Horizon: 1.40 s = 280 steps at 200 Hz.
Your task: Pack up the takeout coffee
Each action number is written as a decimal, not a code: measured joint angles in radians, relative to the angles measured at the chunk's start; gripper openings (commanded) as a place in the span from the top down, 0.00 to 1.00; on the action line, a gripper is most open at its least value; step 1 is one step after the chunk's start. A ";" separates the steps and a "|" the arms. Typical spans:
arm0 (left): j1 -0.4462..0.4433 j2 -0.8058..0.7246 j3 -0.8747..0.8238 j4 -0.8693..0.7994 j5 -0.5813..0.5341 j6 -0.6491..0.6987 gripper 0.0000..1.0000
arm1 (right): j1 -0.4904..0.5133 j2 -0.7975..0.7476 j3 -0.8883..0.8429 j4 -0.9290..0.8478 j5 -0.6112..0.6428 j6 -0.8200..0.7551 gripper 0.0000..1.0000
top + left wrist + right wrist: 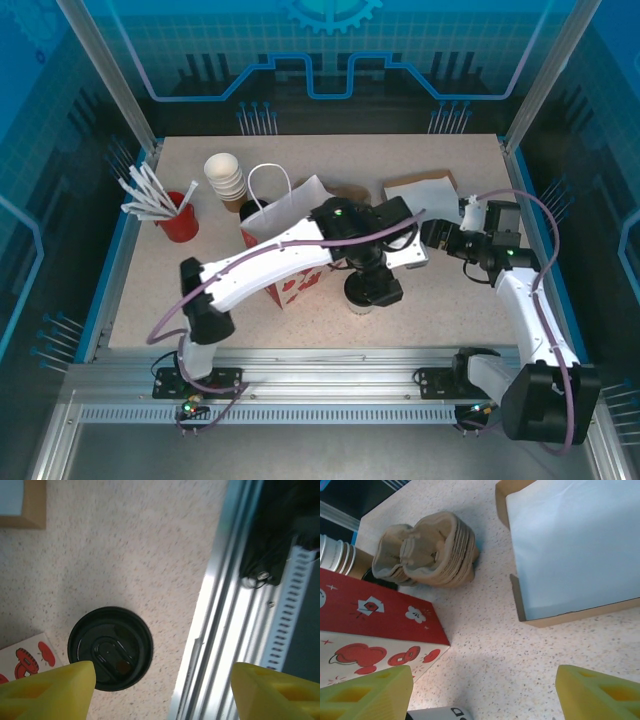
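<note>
Two fingers of the left gripper (162, 685) stand spread above the takeout coffee (110, 647), upright on the table (125, 545) just beside the bag (30, 655); its lid sits off-centre, toward the bag-side finger

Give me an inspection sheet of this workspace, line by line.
Surface: speckled table, no spills seen.
Job's things: coffee cup, black lid on, upright beside the paper bag.
Clutter: stack of white cups, red cup of straws, cup carriers, cardboard box.
End effectors: left end effector open, coffee cup by one finger; right end effector open, empty.
Cables: purple cables looping along both arms.
Surroundings: blue panels, metal frame.
</note>
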 measured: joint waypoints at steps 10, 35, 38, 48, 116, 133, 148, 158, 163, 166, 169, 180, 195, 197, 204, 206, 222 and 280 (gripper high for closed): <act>0.000 0.044 0.021 -0.024 -0.019 0.008 0.24 | -0.007 -0.010 -0.006 0.000 0.008 -0.002 0.22; 0.012 0.117 0.040 -0.073 -0.042 0.030 0.23 | -0.013 -0.024 -0.014 -0.002 0.016 -0.008 0.22; 0.014 0.123 0.042 -0.077 -0.044 0.031 0.23 | -0.013 -0.024 -0.014 -0.002 0.017 -0.008 0.22; 0.027 0.141 0.047 -0.090 -0.046 0.034 0.22 | -0.013 -0.025 -0.015 -0.001 0.018 -0.009 0.22; 0.080 0.198 0.054 -0.138 -0.051 0.057 0.15 | -0.013 -0.025 -0.028 0.001 0.017 -0.009 0.22; 0.080 0.209 0.054 -0.144 -0.051 0.057 0.14 | -0.013 -0.025 -0.028 0.002 0.017 -0.009 0.22; 0.080 0.215 0.054 -0.149 -0.051 0.057 0.14 | -0.013 -0.025 -0.028 0.002 0.016 -0.009 0.22; 0.080 0.215 0.054 -0.152 -0.051 0.057 0.15 | -0.013 -0.025 -0.028 0.002 0.016 -0.010 0.22; 0.080 0.215 0.054 -0.153 -0.052 0.057 0.16 | -0.013 -0.025 -0.028 0.002 0.015 -0.010 0.22; 0.080 0.215 0.054 -0.154 -0.052 0.056 0.16 | -0.013 -0.025 -0.028 0.002 0.014 -0.011 0.22; 0.080 0.215 0.054 -0.154 -0.052 0.056 0.16 | -0.013 -0.025 -0.028 0.002 0.014 -0.011 0.22; 0.080 0.215 0.054 -0.154 -0.053 0.056 0.18 | -0.013 -0.024 -0.028 0.002 0.013 -0.012 0.22; 0.080 0.215 0.054 -0.154 -0.056 0.052 0.20 | -0.013 -0.024 -0.028 0.003 0.012 -0.012 0.22; 0.080 0.215 0.054 -0.154 -0.056 0.053 0.20 | -0.013 -0.024 -0.028 0.003 0.011 -0.012 0.22; 0.080 0.215 0.054 -0.156 -0.058 0.053 0.20 | -0.013 -0.024 -0.028 0.003 0.010 -0.012 0.22; 0.080 0.215 0.054 -0.156 -0.060 0.053 0.20 | -0.013 -0.024 -0.028 0.004 0.010 -0.012 0.22; 0.080 0.215 0.054 -0.159 -0.063 0.052 0.21 | -0.013 -0.024 -0.028 0.004 0.009 -0.012 0.22; 0.077 0.232 0.054 -0.164 -0.071 0.052 0.21 | -0.013 -0.024 -0.028 0.004 0.006 -0.012 0.22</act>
